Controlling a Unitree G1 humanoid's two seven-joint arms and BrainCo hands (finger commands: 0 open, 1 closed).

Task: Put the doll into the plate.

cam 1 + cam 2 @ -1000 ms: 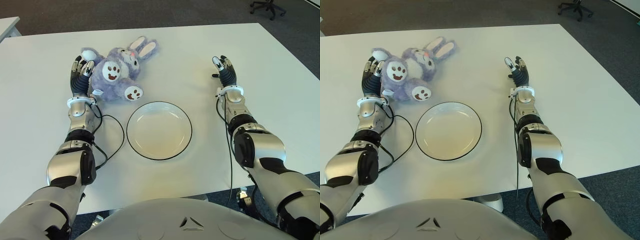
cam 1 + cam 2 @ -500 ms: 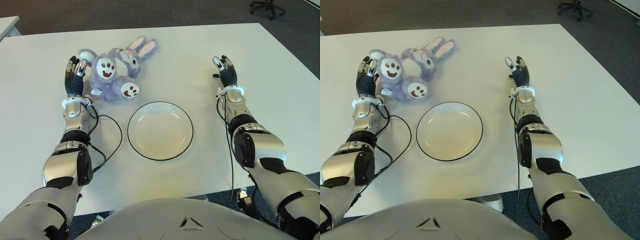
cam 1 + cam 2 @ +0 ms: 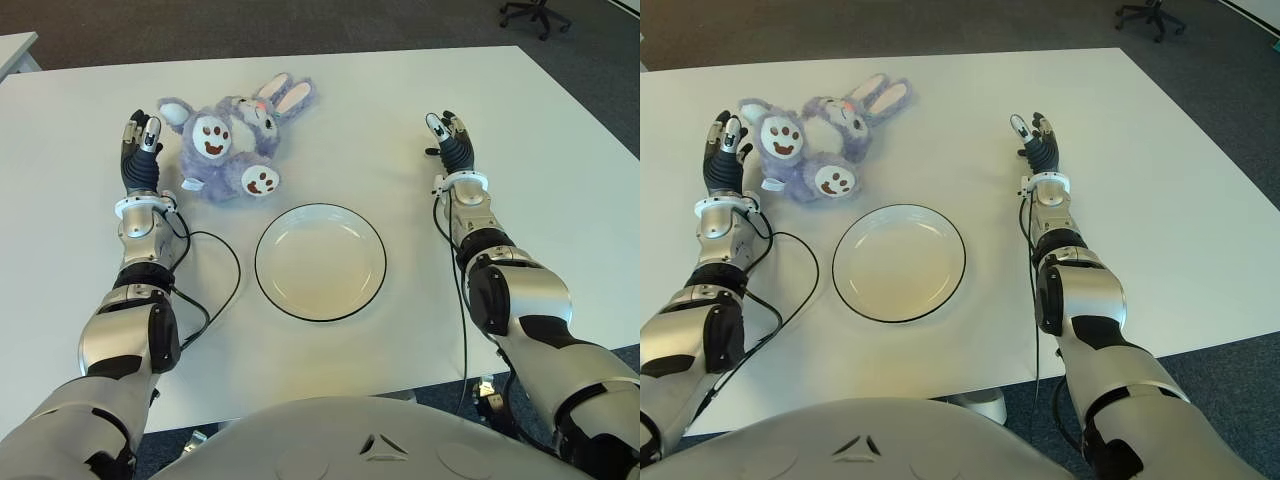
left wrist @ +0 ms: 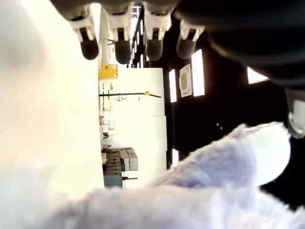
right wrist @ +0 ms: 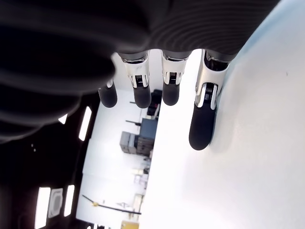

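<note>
A purple plush rabbit doll [image 3: 228,142] lies on its back on the white table [image 3: 360,110], feet up, ears pointing to the far right. A white plate with a dark rim [image 3: 320,260] sits nearer me, in front of the doll and apart from it, with nothing in it. My left hand [image 3: 140,155] is just left of the doll, fingers straight and spread, holding nothing; the doll's fur [image 4: 200,191] fills the bottom of its wrist view. My right hand [image 3: 450,145] is held open to the right of the plate, fingers [image 5: 202,126] extended above the table.
A black cable [image 3: 215,275] loops on the table between my left arm and the plate. An office chair base [image 3: 535,15] stands on the dark carpet beyond the table's far right corner. Another table's corner [image 3: 15,50] shows at far left.
My left hand has slid left, away from the doll. The doll settled slightly to the left. The right hand has not moved.
</note>
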